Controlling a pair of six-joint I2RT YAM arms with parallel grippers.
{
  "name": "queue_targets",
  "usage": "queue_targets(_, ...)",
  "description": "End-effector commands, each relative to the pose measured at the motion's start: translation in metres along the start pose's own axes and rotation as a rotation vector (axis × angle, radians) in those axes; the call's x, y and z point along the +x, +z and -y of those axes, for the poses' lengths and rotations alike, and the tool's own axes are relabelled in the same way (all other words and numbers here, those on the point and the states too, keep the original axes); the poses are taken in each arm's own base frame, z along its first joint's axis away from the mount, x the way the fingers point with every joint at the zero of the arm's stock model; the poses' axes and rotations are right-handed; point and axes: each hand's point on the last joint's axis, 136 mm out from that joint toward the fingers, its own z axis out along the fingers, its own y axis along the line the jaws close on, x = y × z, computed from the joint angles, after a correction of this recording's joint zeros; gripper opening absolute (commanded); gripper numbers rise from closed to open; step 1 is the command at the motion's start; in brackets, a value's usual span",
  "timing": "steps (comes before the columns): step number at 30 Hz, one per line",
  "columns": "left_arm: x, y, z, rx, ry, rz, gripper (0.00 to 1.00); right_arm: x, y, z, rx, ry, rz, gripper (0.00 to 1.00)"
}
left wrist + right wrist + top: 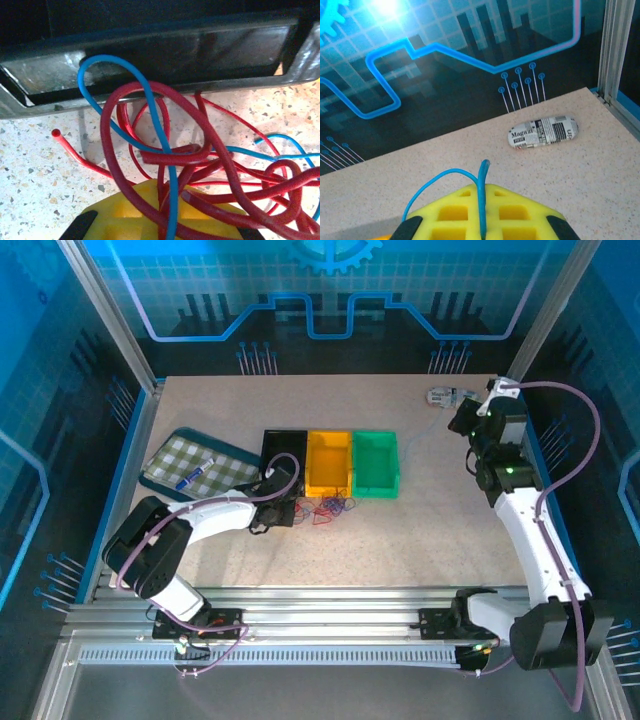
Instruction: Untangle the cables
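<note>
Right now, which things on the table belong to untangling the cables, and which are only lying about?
For the job:
dark red cable
thin red cable
blue cable

Lying about:
black bin
yellow bin
green bin
checked tray
pen
newsprint-patterned pouch

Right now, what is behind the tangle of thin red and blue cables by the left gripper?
The low black plastic bin: its glossy near wall stands just behind the tangle, one blue loop rising before it. Crossing strands cover parts of the wall's foot.
</note>
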Motion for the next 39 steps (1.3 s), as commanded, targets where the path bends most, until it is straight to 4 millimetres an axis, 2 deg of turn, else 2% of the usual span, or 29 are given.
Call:
queue_targets(1, 0.009, 0.004, -0.017, -0.084, -0.028, -0.038, 0.0, -0.042, -0.013, -0.005, -0.007, 0.012, 0.118, 0.0)
queue_targets(5, 0.015, 0.003, -0.034, -0.184, -0.037, -0.055, 0.0, -0.058, -0.018, 0.004, 0.043, -0.002, 0.163, 0.0)
queue_targets(8, 0.016, 0.0, -0.043, -0.233, -0.043, -0.06, 0.0, -0.07, -0.023, 0.02, 0.089, 0.025, 0.196, 0.0)
queue_targets(17, 0.014, -0.001, -0.046, -0.256, -0.057, -0.056, 0.0, -0.1, -0.037, 0.073, 0.181, 0.139, 0.256, 0.0)
queue_targets(23, 0.015, -0.001, -0.048, -0.275, -0.069, -0.062, 0.0, -0.108, -0.048, 0.109, 0.238, 0.179, 0.244, 0.0)
queue_targets(25, 0.016, 0.0, -0.049, -0.28, -0.075, -0.064, 0.0, -0.109, -0.05, 0.115, 0.225, 0.195, 0.237, 0.0)
queue_targets(34, 0.01, 0.001, -0.042, -0.254, -0.075, -0.061, 0.0, -0.098, -0.045, 0.096, 0.095, 0.232, 0.203, 0.0)
queue_targets(37, 0.006, 0.003, -0.028, -0.178, -0.066, -0.052, 0.0, -0.096, -0.046, 0.073, 0.052, 0.173, 0.193, 0.0)
queue_targets(39, 0.002, 0.003, -0.008, -0.061, -0.048, -0.032, 0.0, -0.093, -0.047, 0.051, 0.017, 0.119, 0.185, 0.0)
